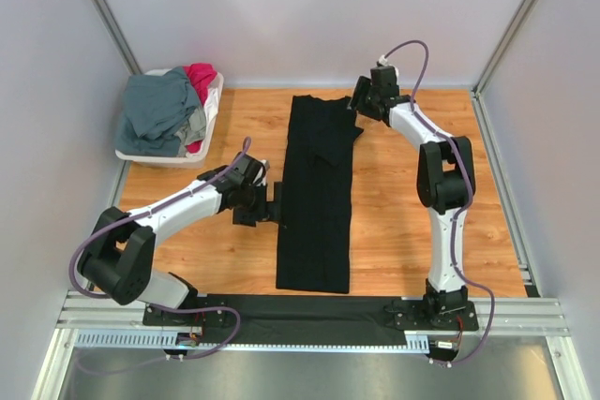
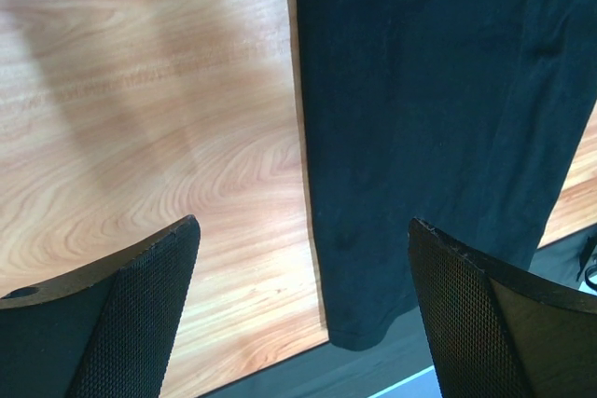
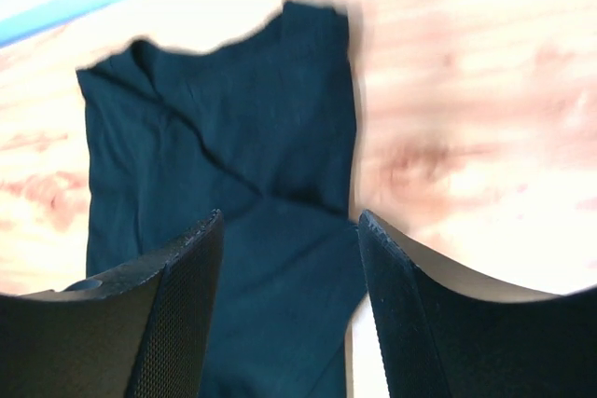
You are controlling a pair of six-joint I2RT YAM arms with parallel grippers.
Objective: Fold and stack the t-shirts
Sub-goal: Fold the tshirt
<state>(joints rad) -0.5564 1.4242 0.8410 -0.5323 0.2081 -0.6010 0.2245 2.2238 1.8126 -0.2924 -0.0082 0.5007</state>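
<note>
1. A wooden table (image 1: 403,194) is walled by pale panels.
2. The all-black cloth t-shirt (image 1: 317,194) lies at mid-table, folded into a narrow strip whose long axis runs near to far.
3. The left gripper (image 1: 270,203) hovers just beside the strip's left edge, fingers spread wide and empty.
4. The right gripper (image 1: 359,105) is at the far right corner, fingers partly apart, clamping nothing visible.

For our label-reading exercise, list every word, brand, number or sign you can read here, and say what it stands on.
None: no text can be read anywhere.
The black t-shirt, the heaped shirts in the white basket and the wooden table show no print; the right wrist view is blurred.
</note>
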